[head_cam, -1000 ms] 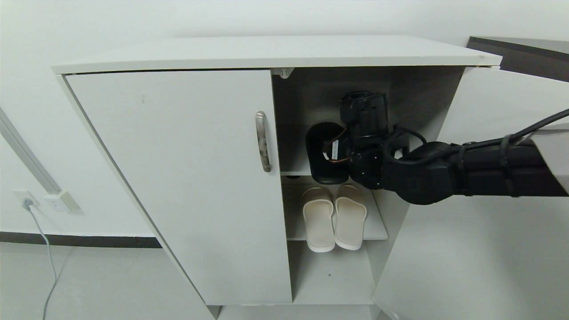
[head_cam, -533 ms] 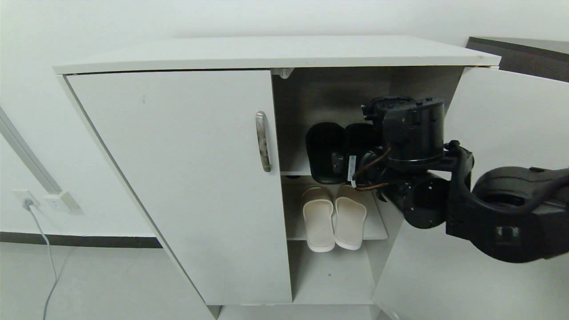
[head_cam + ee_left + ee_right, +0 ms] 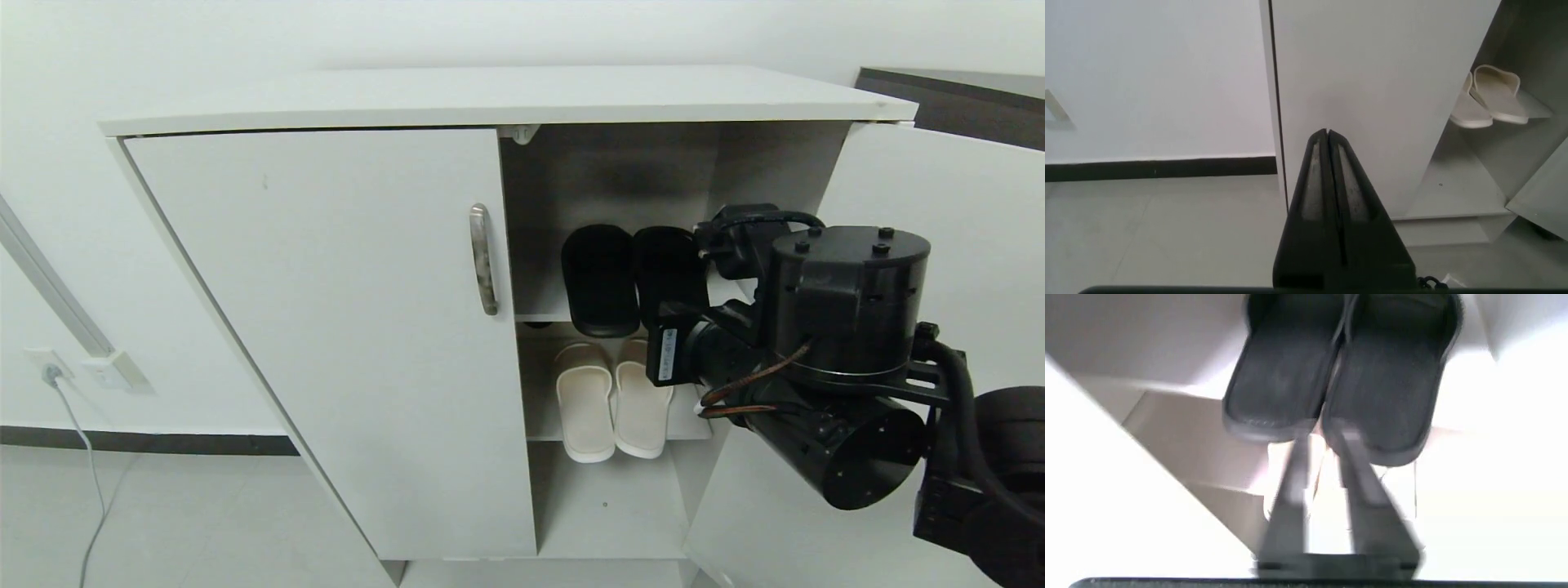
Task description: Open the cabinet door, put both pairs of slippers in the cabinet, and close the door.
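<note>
Right gripper (image 3: 1323,445), fingers slightly apart and holding nothing, sits just in front of the black slippers (image 3: 1343,367), which lie side by side on the cabinet's (image 3: 490,90) upper shelf. White slippers (image 3: 612,400) lie on the shelf below. Left gripper (image 3: 1327,135) has its fingers pressed together.

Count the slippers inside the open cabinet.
4. On the upper shelf, the left black slipper and right black slipper sit; on the middle shelf, the left white slipper and right white slipper. The right arm could hide more.
</note>
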Tool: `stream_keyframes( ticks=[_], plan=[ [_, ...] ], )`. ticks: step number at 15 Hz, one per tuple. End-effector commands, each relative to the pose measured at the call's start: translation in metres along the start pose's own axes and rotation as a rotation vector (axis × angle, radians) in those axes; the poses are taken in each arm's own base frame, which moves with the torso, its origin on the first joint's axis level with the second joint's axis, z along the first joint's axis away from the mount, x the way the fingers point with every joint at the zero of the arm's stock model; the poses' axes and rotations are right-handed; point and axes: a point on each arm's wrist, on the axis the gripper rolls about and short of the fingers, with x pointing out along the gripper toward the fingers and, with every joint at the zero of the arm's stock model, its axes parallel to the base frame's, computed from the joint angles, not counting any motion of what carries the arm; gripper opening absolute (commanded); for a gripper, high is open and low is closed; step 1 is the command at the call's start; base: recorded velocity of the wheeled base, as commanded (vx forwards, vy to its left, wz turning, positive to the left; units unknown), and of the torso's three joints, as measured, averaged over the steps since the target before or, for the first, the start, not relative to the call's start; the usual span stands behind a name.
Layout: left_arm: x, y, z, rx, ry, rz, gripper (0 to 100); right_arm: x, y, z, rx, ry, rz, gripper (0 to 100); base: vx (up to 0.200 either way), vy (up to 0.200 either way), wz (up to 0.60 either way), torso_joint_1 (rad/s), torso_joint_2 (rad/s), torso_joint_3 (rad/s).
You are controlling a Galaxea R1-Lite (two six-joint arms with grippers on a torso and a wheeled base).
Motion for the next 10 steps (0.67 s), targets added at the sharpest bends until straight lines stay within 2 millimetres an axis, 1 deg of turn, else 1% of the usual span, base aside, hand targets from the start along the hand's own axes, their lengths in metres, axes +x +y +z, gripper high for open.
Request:
stream_keyframes(
  ticks=[1,4,6,10],
  plan=[
    [0.0001,0.0000,-0.0002,0.000,0.002,0.000,0,-0.0009,0.0039,-0.0023,-0.004,0.004,0.009,0,0.000,0.000,0.00,0.000,0.00,0.000],
    [0.0001,0.0000,0.0000,0.000,0.001,0.000,0,-0.0030,0.0068,-0.0046,-0.009,0.011,0.021,0,0.000,0.000,0.00,0.000,0.00,0.000],
    [0.0001,0.0000,0.0000,0.000,0.001,0.000,0,-0.0036,0.0069,-0.0045,-0.007,0.010,0.022,0,-0.200,0.000,0.00,0.002,0.00,0.002],
    [0.0001,0.0000,0.0000,0.000,0.001,0.000,0,-0.0044,0.0073,-0.0103,-0.023,0.025,0.025,0,-0.200,0.000,0.00,0.006,0.00,0.001]
  ],
)
